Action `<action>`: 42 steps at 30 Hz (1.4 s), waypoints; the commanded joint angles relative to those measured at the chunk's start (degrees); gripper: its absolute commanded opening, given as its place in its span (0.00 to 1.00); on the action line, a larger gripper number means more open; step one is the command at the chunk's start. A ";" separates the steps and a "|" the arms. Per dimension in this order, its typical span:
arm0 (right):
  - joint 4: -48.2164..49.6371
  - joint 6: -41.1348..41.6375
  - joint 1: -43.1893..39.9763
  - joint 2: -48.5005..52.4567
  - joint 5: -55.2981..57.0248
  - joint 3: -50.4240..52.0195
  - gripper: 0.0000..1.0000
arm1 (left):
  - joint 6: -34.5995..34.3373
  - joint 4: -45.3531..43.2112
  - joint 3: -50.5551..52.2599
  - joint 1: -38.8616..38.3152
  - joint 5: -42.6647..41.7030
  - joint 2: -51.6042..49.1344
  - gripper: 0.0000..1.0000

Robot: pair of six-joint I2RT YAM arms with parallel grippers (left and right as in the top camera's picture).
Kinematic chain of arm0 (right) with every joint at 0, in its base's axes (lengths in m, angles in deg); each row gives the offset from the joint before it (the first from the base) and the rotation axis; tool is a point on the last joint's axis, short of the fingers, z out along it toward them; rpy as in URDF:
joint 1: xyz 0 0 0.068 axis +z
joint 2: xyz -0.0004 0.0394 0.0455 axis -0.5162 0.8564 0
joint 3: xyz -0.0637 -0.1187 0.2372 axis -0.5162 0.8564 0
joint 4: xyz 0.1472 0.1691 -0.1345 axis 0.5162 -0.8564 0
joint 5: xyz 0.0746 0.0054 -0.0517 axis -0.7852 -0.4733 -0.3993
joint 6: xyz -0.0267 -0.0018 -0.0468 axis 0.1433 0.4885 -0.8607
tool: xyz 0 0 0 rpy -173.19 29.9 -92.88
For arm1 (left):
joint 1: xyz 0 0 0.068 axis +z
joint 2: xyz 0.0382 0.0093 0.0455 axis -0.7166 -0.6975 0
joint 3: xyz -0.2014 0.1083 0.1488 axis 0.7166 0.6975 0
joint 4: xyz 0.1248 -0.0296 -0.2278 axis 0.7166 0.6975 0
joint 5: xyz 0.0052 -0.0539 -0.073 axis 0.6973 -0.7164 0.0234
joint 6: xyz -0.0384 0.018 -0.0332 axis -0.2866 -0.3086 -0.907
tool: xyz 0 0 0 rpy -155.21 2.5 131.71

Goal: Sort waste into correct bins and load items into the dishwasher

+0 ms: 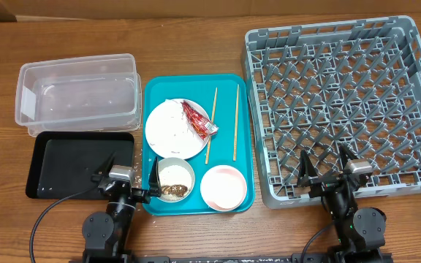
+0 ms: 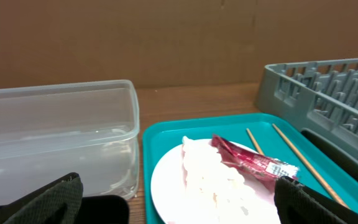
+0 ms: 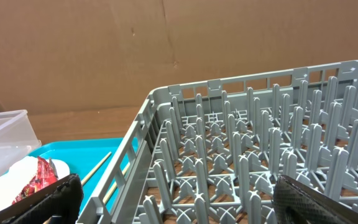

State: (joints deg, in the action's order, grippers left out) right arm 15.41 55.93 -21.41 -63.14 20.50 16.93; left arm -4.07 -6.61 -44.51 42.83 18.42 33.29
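A round white plate (image 1: 168,131) on the teal tray (image 1: 229,79) carries the red-and-silver wrapper (image 1: 199,118) and white scraps (image 2: 201,168). Two chopsticks (image 1: 235,120) lie to its right. A small white bowl (image 1: 175,179) holds rice and a brown lump. A pale pink bowl (image 1: 223,187) sits beside it. The clear tub (image 1: 79,95) and black tray (image 1: 71,164) are on the left, the grey rack (image 1: 346,106) on the right. My left gripper (image 1: 130,174) is open at the tray's front left corner. My right gripper (image 1: 327,166) is open over the rack's front edge. No cup shows.
The left wrist view shows the plate (image 2: 210,190), wrapper (image 2: 253,163), tub (image 2: 55,137) and rack corner (image 2: 328,87). The right wrist view shows the rack pegs (image 3: 260,143), teal tray (image 3: 79,155) and a chopstick (image 3: 98,165). A cardboard wall stands behind the table.
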 commanded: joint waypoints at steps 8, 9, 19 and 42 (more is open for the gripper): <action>0.39 0.00 -0.20 -0.68 -1.20 0.61 1.00 | 0.11 0.35 0.15 0.31 1.53 0.37 1.00; 0.42 0.02 -0.20 -0.68 -1.38 0.61 1.00 | -0.26 0.35 0.15 0.31 1.51 0.37 1.00; 3.50 1.97 -0.20 -0.68 -18.64 0.07 1.00 | -10.91 -3.85 0.13 0.31 -9.75 0.37 1.00; -37.66 2.34 -0.20 36.09 -20.59 -58.05 1.00 | -11.61 31.54 -52.13 0.28 -23.91 -28.39 1.00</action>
State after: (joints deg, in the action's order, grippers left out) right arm -18.42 58.23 -21.41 -33.55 -0.37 -32.64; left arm -18.69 20.60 -88.21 42.83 -2.83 13.96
